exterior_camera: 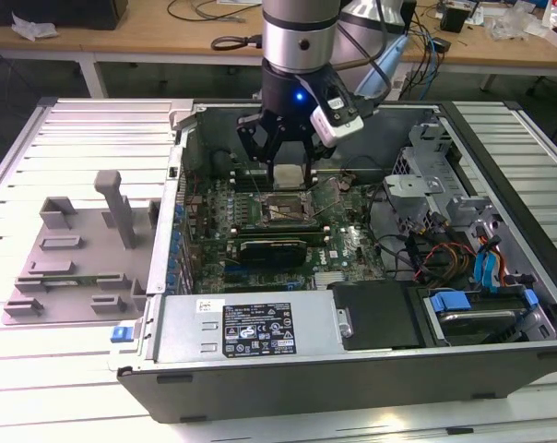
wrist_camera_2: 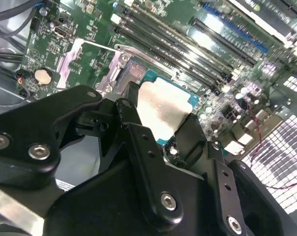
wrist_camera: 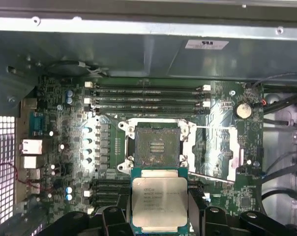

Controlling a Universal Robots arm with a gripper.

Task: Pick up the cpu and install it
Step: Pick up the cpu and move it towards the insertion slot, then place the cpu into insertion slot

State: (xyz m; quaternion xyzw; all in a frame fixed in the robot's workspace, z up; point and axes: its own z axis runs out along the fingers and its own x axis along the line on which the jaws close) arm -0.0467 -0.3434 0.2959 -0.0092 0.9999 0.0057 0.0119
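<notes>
My gripper (exterior_camera: 288, 181) is shut on the cpu (exterior_camera: 288, 173), a small square chip with a pale silver top and a green rim, held flat by two opposite edges. It hangs inside the open computer case, a little above the motherboard (exterior_camera: 338, 242) and close to the open cpu socket (exterior_camera: 286, 209). In the first wrist view the cpu (wrist_camera: 159, 199) sits just beside the bare socket (wrist_camera: 157, 146), whose metal frame is swung open. In the second wrist view the black fingers (wrist_camera_2: 190, 132) clamp the cpu (wrist_camera_2: 161, 105) over the socket area.
A grey plastic tray (exterior_camera: 76, 268) lies on the table at the exterior view's left. The case walls (exterior_camera: 177, 185), memory slots (wrist_camera: 146, 98), a black card (exterior_camera: 274, 247), loose cables (exterior_camera: 426, 258) and a drive cage (exterior_camera: 435, 171) surround the socket.
</notes>
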